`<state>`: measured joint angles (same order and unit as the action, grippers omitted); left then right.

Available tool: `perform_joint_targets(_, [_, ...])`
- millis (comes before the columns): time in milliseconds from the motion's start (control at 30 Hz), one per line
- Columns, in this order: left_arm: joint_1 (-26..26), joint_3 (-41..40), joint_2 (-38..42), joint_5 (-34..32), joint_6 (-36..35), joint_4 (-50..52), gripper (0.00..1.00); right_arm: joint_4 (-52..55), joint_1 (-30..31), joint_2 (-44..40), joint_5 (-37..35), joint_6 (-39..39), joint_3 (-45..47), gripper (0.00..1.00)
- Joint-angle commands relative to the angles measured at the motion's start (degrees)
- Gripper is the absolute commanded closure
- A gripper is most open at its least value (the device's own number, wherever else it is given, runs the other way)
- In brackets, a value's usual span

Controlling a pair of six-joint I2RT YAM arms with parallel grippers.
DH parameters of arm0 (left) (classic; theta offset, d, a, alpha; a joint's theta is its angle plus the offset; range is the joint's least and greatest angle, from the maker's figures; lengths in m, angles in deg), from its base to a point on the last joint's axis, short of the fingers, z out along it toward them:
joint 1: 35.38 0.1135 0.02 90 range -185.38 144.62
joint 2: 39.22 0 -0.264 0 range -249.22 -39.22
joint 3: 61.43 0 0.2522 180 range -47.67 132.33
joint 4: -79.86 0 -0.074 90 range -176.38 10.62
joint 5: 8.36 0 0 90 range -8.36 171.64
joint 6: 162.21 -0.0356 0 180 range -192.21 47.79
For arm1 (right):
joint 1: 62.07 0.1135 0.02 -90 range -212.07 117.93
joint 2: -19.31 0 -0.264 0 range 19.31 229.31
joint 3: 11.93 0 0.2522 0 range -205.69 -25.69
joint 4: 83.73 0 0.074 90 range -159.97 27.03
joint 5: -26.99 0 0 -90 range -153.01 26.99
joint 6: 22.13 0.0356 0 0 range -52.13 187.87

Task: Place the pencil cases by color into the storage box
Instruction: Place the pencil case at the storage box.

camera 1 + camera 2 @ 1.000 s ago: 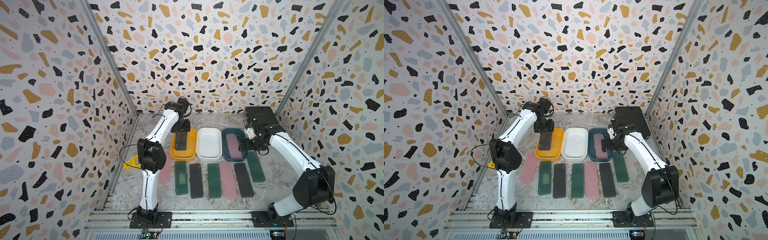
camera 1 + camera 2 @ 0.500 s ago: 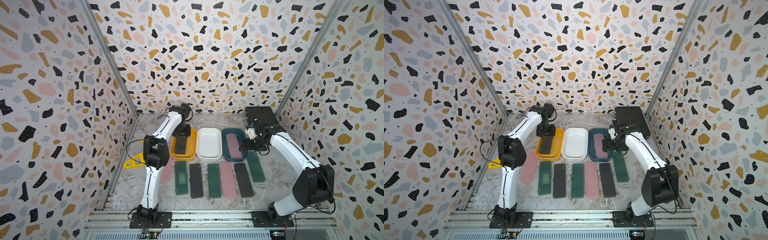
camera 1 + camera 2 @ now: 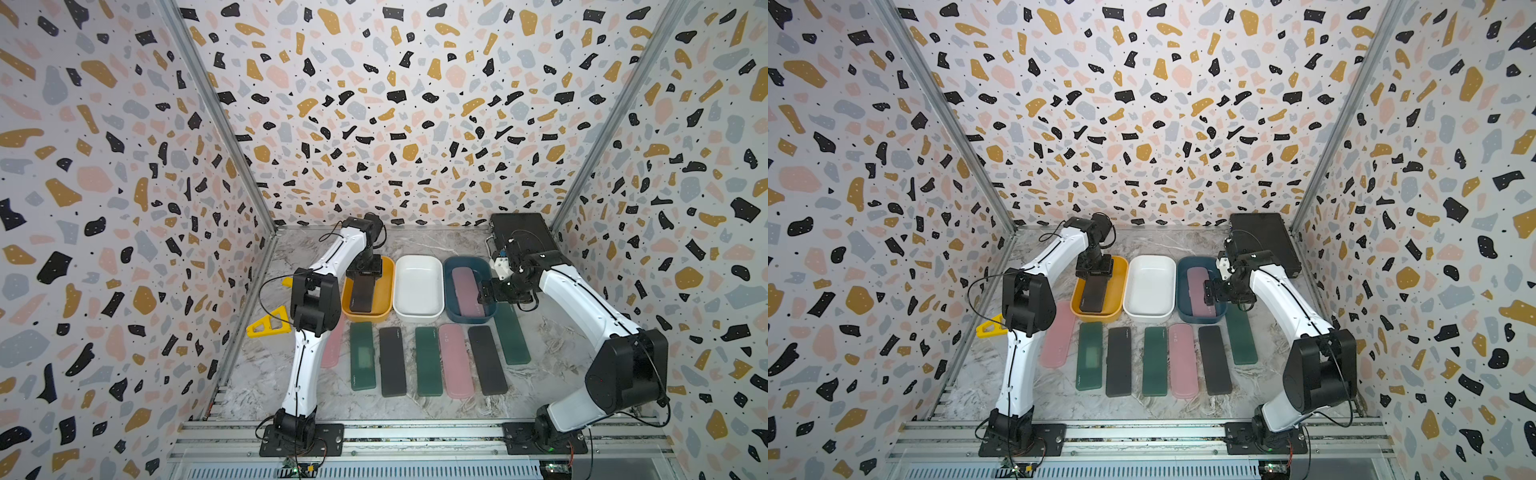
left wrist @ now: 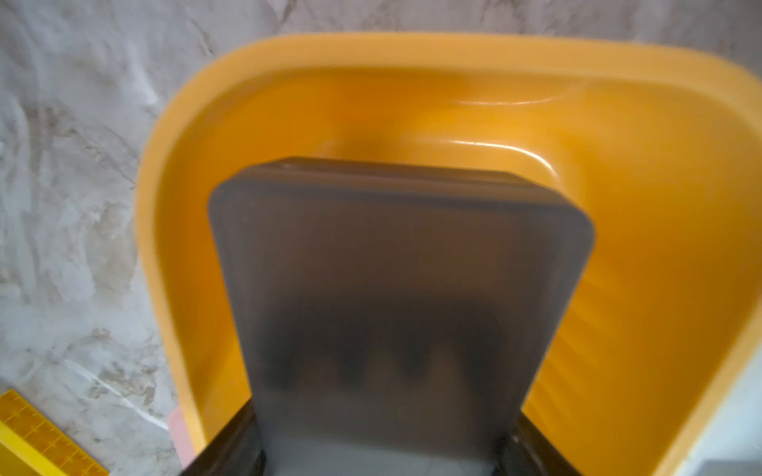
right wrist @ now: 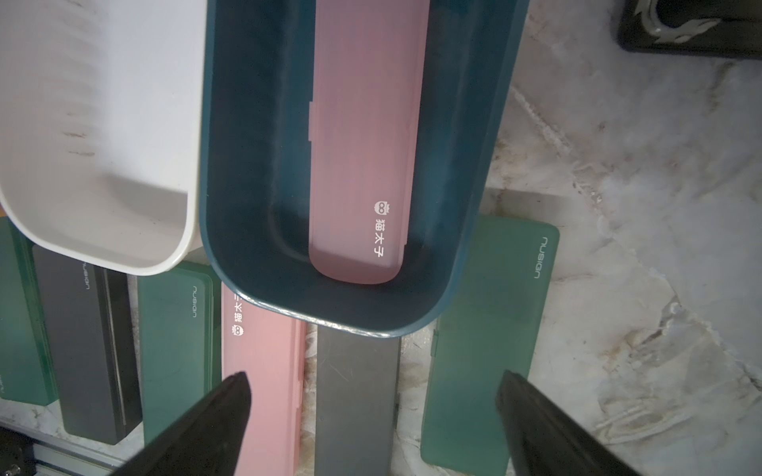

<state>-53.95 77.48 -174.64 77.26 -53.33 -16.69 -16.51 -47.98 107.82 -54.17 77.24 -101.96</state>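
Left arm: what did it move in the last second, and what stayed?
The left arm lowered its gripped black case slightly into the yellow bin. The open right fingers, the pink case in the blue bin and the seven table cases stayed.

Yellow bin was glossy plastic w/ bright highlights. Black case looked matt, smooth. Pink case & green case were matt, smooth too. Blue bin had a satin plastic finish. White bin was smooth plastic, scuffed inside. Tabletop looked like veined marble. Base rail was bare metal.
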Motion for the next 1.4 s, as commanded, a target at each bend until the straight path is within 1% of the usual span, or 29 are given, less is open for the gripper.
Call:
perform_joint_targets(0, [-0.3,0.8,-1.3,0.2,-0.6,0.2,0.49,0.7,-0.3,-0.9,0.4,-0.1,0.4,0.01])
perform_joint_targets(367, [-0.3,-0.7,-2.9,0.1,-0.5,-0.9,0.47,0.6,-0.3,-1.0,0.4,-0.2,0.6,0.01])
perform_joint_targets(800, [-0.3,-0.2,-5.3,-0.9,-0.5,-0.7,0.43,0.7,-0.4,-1.1,0.4,-0.3,0.9,0.01])
perform_joint_targets(933, [-0.3,-0.2,-5.5,-1.4,-0.5,-0.6,0.38,0.8,-0.4,-1.2,0.4,-0.4,0.9,0.01])
perform_joint_targets(1367, [-0.3,-0.8,-5.0,-0.5,-0.1,-0.4,0.16,0.8,-0.4,-1.5,0.6,-0.5,0.4,0.01])
